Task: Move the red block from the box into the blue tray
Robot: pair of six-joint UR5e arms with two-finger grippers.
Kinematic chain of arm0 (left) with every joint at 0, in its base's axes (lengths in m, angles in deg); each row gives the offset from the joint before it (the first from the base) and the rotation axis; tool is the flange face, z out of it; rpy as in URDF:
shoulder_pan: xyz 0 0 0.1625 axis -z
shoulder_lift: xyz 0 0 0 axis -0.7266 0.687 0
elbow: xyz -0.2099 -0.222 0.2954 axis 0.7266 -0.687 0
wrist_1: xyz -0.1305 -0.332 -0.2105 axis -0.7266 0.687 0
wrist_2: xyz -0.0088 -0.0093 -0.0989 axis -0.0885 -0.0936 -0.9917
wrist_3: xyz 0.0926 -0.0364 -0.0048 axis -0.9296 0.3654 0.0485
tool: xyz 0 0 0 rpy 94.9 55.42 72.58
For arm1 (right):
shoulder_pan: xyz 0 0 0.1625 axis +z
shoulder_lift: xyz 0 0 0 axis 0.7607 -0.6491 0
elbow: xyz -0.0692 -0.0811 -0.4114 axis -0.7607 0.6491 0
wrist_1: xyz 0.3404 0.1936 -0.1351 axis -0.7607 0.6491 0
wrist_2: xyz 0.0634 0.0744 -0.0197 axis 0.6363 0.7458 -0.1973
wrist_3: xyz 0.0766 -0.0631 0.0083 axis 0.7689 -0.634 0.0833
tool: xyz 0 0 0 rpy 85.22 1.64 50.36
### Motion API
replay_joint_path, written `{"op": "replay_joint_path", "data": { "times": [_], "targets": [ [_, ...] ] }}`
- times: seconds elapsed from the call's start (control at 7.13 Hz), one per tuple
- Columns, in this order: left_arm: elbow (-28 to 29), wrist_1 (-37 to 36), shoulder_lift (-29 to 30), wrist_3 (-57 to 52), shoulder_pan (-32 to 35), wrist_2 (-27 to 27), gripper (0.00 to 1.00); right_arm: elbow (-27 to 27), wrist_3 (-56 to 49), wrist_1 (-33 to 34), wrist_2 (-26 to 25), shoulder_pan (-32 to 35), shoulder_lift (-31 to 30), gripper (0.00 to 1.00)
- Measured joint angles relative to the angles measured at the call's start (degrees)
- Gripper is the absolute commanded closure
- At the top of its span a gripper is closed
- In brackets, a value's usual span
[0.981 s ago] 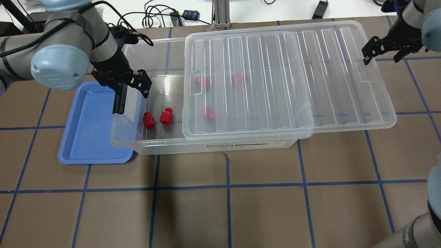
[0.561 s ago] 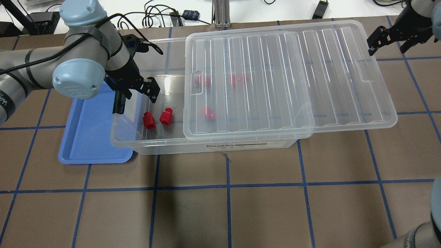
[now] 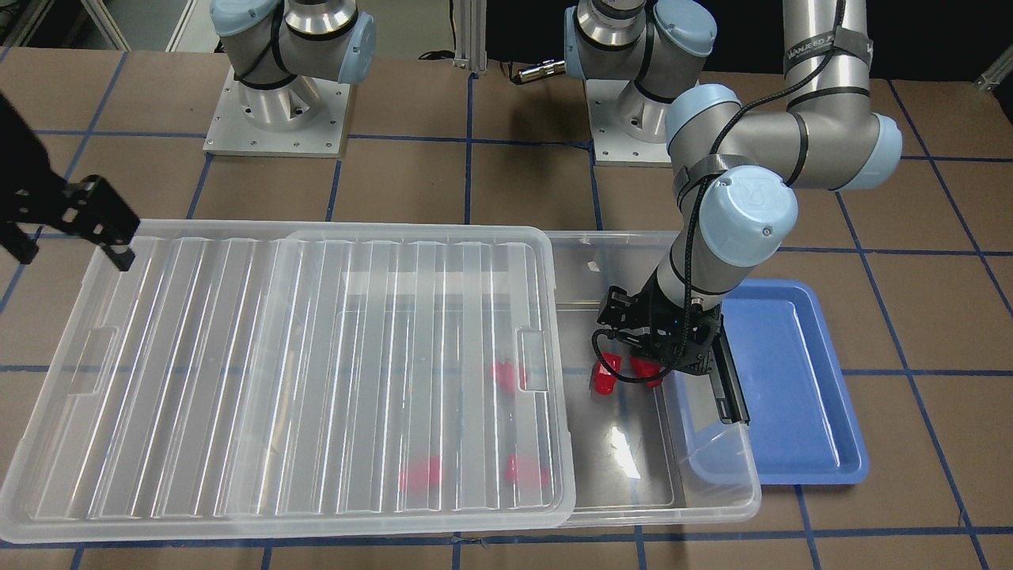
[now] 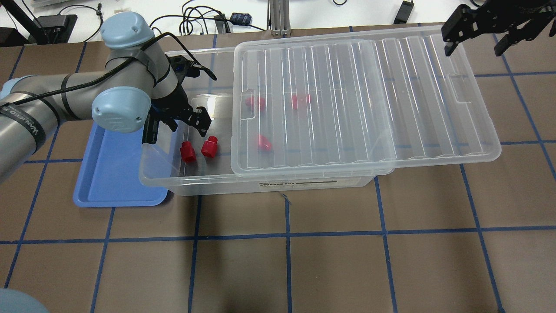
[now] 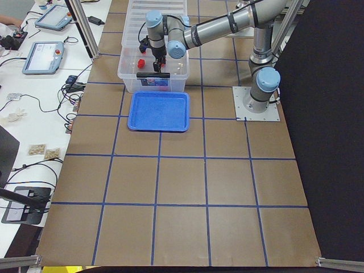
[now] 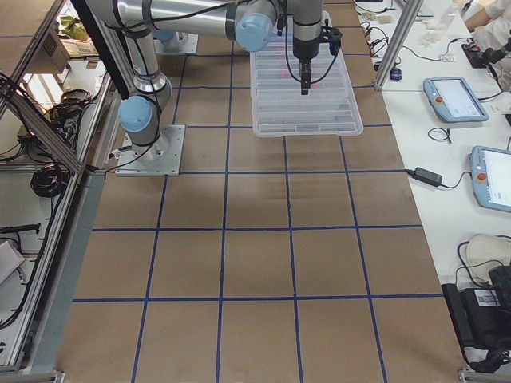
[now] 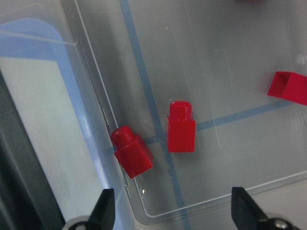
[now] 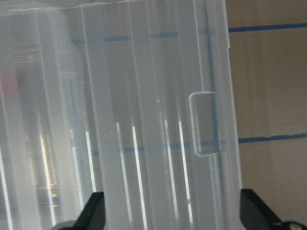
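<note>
Red block: where do we record it? (first inspector)

We record it on the floor of the box, at the uncovered left end and against the end wall. A second red block lies just beside it, slightly apart. (second inspector)

And the pincers? (first inspector)

We find the left pincer above those two blocks, its fingers wide apart and gripping nothing. The right pincer hangs over the far right end of the lid, fingers likewise apart, nothing between them. (second inspector)

Lid and tray? (first inspector)

We note the ribbed lid lying offset toward the right and covering most of the box. Through it we make out three more red blocks, blurred. The blue tray sits on the table just beside the box's left end. The box rim overlaps the tray's edge in the overhead view, and we cannot tell whether they touch (second inspector)
</note>
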Motion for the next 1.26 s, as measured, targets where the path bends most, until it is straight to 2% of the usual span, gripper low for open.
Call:
{"op": "replay_joint_path", "data": {
  "times": [0.42,1.26],
  "targets": [
    [-3.8,-6.9,1.7,-1.3,0.0,-0.5,0.17,-0.2,12.7,-1.2,-0.4,10.0,-1.1,0.0],
    [-4.4,-9.3,4.1,-1.9,0.2,-1.9,0.17,-0.3,15.3,-0.6,-3.0,12.2,-0.7,0.0]
  ]
}}
